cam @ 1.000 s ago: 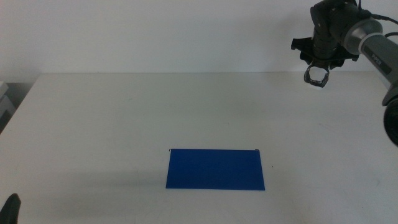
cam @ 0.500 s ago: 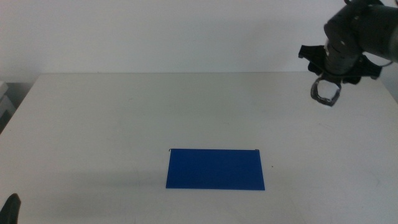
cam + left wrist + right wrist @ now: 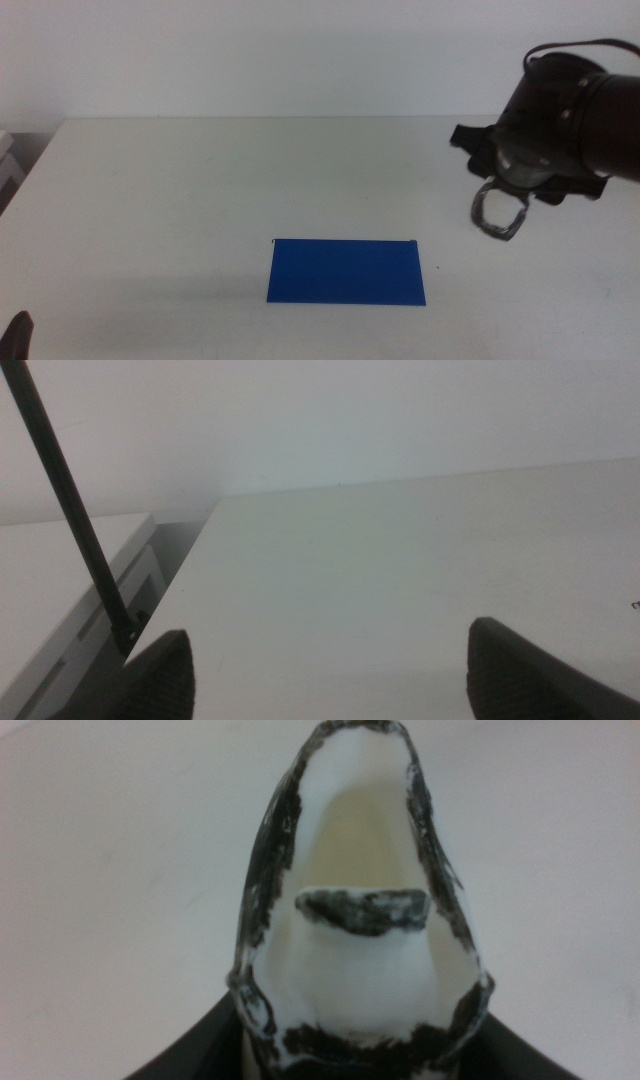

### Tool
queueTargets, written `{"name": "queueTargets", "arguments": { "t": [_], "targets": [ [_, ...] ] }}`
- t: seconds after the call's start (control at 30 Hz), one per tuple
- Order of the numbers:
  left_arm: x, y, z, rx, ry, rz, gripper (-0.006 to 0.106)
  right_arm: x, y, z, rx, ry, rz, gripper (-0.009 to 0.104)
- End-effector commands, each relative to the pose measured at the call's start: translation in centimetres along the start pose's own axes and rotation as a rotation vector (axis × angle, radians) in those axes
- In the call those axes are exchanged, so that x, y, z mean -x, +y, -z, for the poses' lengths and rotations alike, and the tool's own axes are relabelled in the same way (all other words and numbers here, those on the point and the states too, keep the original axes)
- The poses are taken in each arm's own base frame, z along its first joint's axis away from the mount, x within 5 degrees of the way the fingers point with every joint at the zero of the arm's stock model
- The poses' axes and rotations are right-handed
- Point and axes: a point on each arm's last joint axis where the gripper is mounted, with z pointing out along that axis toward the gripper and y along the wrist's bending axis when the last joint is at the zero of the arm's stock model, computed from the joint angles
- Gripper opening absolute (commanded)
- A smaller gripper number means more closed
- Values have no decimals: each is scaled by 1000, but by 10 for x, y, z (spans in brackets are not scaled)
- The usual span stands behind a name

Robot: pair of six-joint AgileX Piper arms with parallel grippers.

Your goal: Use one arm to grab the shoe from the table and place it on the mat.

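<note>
**A:** Where was the shoe (image 3: 498,211) at that moment?

**B:** Off the table (image 3: 180,200), hanging under the right gripper (image 3: 515,185), up in the air to the right of the blue mat (image 3: 346,271) and somewhat behind it. It touched neither table nor mat. The right wrist view looked straight into the shoe (image 3: 362,910): white lining, black edging round the opening.

**A:** And the grip?

**B:** The right gripper's jaws were clamped on the shoe's front part, dark shapes showing either side of its near end in the wrist view. I couldn't see the exact contact faces.

**A:** How would you expect it to handle?

**B:** Light, I'd judge, since it was small beside the arm (image 3: 585,115). The upper looked soft, so a squeeze across the collar would probably flex it, not crack it. The sole should be the stiffer part. Hanging from one end, it might swing or tilt.

**A:** Best place to hold it?

**B:** Across the heel and collar, where the walls give the jaws two opposing sides. The rounded toe seemed more likely to slip.

**A:** The other arm?

**B:** The left gripper (image 3: 330,670) waited by the table's near left corner, jaws apart, holding nothing.
</note>
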Motion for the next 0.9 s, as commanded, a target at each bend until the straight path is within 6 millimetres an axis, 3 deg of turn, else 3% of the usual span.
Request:
{"name": "queueTargets", "arguments": {
  "t": [0.0,0.43,0.87],
  "targets": [
    [7,-1,2,-9,-102,13,93,8,2,27,62,-70,-17,-1],
    [7,-1,2,-9,-102,13,93,-29,28,56,168,-52,-223,-1],
    [7,-1,2,-9,-102,13,93,-40,29,48,76,-68,-228,-1]
  ]
}}
